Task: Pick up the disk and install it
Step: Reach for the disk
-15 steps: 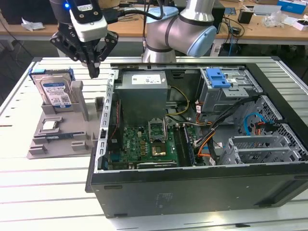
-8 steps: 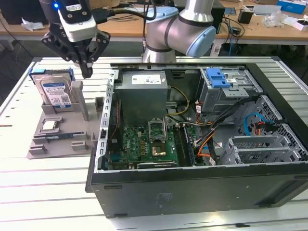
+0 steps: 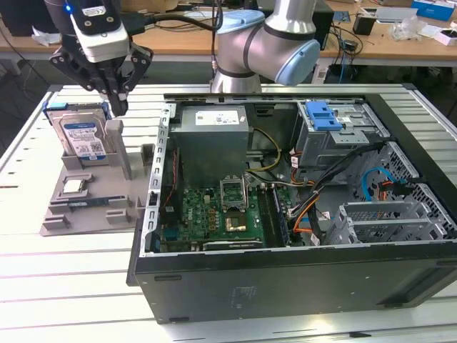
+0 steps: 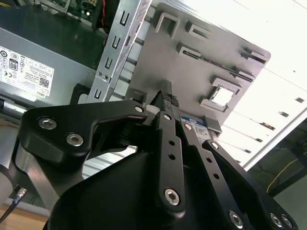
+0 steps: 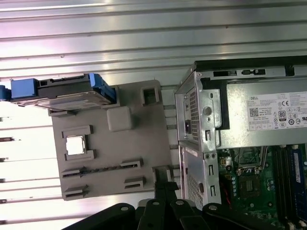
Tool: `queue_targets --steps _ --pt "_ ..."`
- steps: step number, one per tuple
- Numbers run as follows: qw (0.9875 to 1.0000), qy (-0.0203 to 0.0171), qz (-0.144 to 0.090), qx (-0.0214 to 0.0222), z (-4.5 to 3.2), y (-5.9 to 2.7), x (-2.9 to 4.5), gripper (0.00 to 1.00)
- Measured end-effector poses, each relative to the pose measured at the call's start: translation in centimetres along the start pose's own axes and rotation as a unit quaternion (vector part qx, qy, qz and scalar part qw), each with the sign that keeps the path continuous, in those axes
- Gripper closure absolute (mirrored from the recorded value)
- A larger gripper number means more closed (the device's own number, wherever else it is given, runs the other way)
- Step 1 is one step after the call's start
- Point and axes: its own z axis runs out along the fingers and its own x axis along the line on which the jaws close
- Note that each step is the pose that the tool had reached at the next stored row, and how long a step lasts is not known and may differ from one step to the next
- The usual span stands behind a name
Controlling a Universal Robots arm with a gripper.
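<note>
Found the silver robot arm with pale-blue joint caps rising from behind the open black computer case and reaching toward the exterior view's left, wrist turned so the tool pointed straight down. Recorded the black two-finger gripper above the grey plastic parts fixture, fingertips drawn together and holding nothing. Confirmed the same closed tips on the gripper in the second wrist view and on the gripper in the first wrist view. Placed the tips just beside the upper corner of the disk, on the side nearer the case, over a grey upright post of the fixture (contact could not be told).

Located the flat rectangular silver disk with white-and-blue label and blue plastic bracket standing on edge in the slot at the fixture's far end, label facing the exterior camera, not gripped. Saw the disk edge-on in the first wrist view.

Noted, in the same fixture, a small square silver chip seated in a square recess and a thin narrow memory stick lying in a slot nearer the camera.

Noted, inside the case, a green motherboard, a grey boxed power supply and a metal drive cage with a blue top. Found fixture and case side by side on a slatted aluminium table.
</note>
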Motion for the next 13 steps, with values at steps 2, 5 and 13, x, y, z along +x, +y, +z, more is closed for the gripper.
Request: queue_targets --steps 2,5,13 --pt "1.0 0.0 0.0 0.0 -0.01 -0.03 0.37 0.9" --pt "1.0 0.0 0.0 0.0 -0.02 -0.06 0.86 0.9" --pt "1.0 0.0 0.0 0.0 -0.07 -0.18 2.39 0.9"
